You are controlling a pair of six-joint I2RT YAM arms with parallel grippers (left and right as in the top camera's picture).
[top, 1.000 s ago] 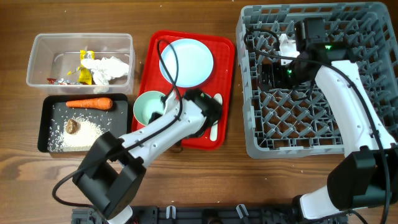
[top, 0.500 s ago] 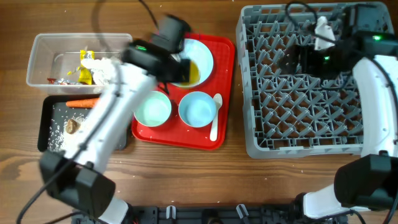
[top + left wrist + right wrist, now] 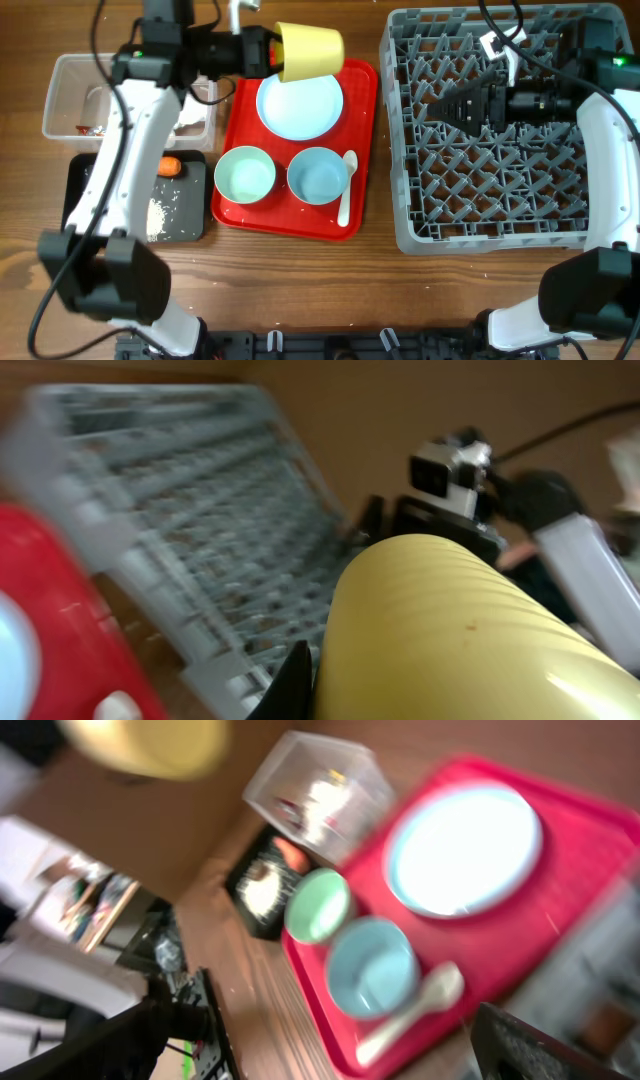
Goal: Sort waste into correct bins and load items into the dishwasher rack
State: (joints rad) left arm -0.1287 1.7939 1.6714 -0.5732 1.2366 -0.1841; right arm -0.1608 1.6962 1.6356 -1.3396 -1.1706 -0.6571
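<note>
Yellow cup lies sideways in my left hand, which is clamped on it, held above the far edge of the red tray — high enough, I judge, to clear the plate on the way to the grey rack. My right hand hovers over the rack's pegs — open.

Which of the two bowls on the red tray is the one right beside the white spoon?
The bluer bowl, toward the rack; the spoon lies just beside it. The greener bowl sits nearer the black tray.
</note>
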